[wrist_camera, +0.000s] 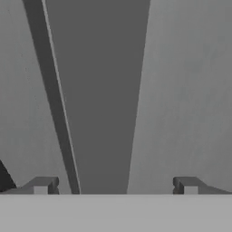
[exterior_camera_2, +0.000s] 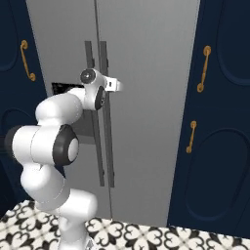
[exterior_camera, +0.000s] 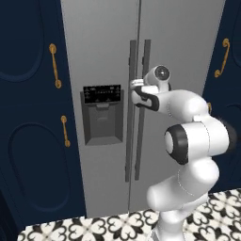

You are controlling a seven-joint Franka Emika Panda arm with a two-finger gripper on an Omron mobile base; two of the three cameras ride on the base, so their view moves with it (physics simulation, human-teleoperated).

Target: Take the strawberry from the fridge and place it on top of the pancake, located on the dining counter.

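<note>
The tall grey fridge [exterior_camera: 103, 47] stands straight ahead with both doors closed; its surface [exterior_camera_2: 151, 73] is plain grey. Two long vertical handles [exterior_camera: 139, 141] run down the middle seam, and a black dispenser panel [exterior_camera: 102, 113] sits in the left door. My gripper [exterior_camera: 135, 87] is raised to the handles at about the panel's height, its tip [exterior_camera_2: 118, 86] close to the door. In the hand view the gripper [wrist_camera: 115, 188] is open and a broad grey handle [wrist_camera: 104, 90] runs between the fingertips [wrist_camera: 43, 186]. The strawberry, the pancake and the dining counter are out of view.
Navy cabinets [exterior_camera: 28, 141] with gold handles [exterior_camera: 55, 66] flank the fridge on both sides [exterior_camera_2: 219, 146]. The floor [exterior_camera: 94, 228] below has black-and-white patterned tiles. My white arm bends in front of the right door.
</note>
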